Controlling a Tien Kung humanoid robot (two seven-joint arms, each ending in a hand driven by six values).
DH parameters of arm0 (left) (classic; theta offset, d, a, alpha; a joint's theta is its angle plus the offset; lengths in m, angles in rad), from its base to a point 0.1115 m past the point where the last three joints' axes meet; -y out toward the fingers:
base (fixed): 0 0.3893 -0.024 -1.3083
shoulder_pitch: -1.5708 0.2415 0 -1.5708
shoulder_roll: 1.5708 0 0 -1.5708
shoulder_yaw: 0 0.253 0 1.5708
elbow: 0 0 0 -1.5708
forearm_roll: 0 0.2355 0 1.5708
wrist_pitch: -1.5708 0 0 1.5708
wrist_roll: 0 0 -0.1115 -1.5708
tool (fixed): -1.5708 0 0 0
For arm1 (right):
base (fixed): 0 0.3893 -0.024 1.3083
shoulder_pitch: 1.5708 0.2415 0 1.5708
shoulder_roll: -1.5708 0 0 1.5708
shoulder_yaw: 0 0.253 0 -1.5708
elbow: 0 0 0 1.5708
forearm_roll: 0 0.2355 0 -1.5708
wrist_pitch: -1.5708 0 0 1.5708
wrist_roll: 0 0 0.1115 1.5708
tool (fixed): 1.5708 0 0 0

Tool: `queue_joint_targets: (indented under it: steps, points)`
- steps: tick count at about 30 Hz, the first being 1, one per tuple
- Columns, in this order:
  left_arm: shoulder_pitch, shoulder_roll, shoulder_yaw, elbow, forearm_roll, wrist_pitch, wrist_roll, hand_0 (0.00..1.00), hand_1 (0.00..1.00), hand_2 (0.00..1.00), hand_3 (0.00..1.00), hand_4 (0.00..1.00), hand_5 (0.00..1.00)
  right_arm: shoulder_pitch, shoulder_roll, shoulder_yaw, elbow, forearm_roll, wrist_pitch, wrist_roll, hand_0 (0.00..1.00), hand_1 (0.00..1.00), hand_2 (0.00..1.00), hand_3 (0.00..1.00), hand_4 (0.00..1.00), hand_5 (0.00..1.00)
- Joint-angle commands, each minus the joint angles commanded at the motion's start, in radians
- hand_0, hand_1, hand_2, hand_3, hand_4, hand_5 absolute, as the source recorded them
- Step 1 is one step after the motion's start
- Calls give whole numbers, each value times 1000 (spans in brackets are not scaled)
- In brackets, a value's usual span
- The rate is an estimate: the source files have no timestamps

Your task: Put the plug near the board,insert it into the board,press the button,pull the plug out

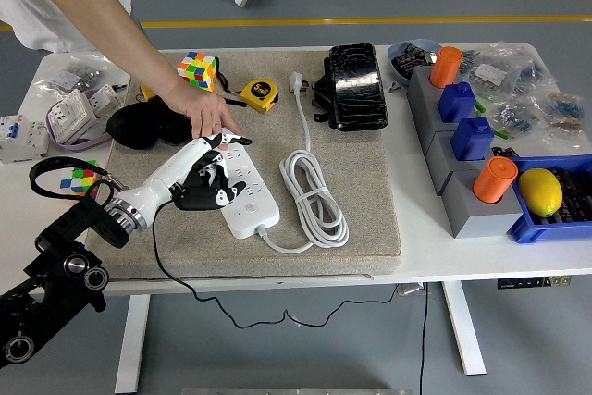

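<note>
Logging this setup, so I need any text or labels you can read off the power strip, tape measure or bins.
No text is readable in the head view.
Power strip: markings too small to read.
Yellow tape measure: dark face label, blurred.
White breaker at the left edge: print too small to read.
Blue bin: no label visible.

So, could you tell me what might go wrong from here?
1. The left hand with the plug is over the strip right beside the person's hand holding it down; they could collide.
2. The plug's cord trails over the table's near edge and may snag.
3. If the person lets go, the strip could shift during insertion.
</note>
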Motion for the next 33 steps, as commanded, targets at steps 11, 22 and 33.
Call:
queue_joint_targets:
  steps: [11,22,33]
  points:
    - [-28,-35,3,137,177,88,49,629,673,632,613,909,229,2,0,-1,-1,1,0,0,558,646,612,530,903,444]
    - [-51,-51,9,220,260,89,90,667,714,704,699,961,301,2,-3,-5,0,1,0,-1,558,646,612,530,903,441]
    - [-62,-55,26,252,271,93,105,490,573,566,660,962,305,3,-5,-7,1,1,0,0,559,646,611,530,903,438]
